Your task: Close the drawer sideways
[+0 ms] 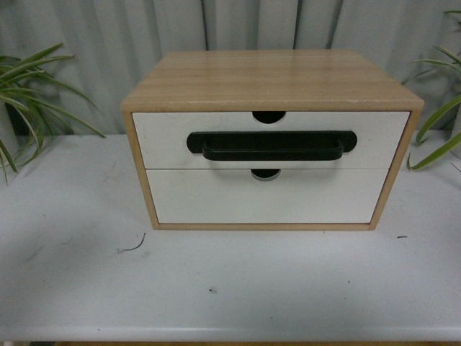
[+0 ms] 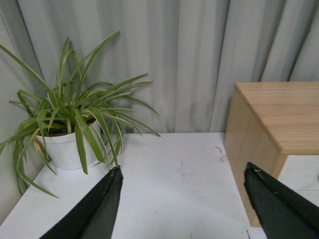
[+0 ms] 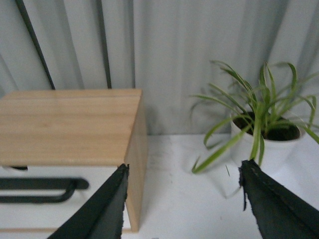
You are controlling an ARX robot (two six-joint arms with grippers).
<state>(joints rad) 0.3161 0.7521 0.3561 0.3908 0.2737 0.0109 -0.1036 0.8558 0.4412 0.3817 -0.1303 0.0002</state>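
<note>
Drawer (image 1: 166, 140): wide, shallow, smooth white front with a semicircular notch in the top edge and a long black bar handle (image 1: 272, 146). It sits in the upper slot of a light-wood cabinet (image 1: 270, 79) on the scuffed white desk (image 1: 216, 281). Its front faces the robot and looks flush; its long axis runs left to right.

Left claw (image 2: 182, 172): matte black fingers, spread, holding nothing.

Right claw (image 3: 184, 167): likewise spread and empty.

A wooden cabinet (image 1: 274, 79) is seen set on a white tabletop (image 1: 230, 288), its handle-less lower drawer (image 1: 266, 198) flush with the frame. A spider plant (image 2: 75, 114) in a white pot (image 2: 62, 149) is placed at the left and another spider plant (image 3: 259, 114) at the right, both apart from the cabinet. A grey curtain (image 1: 94, 43) is hung behind.
</note>
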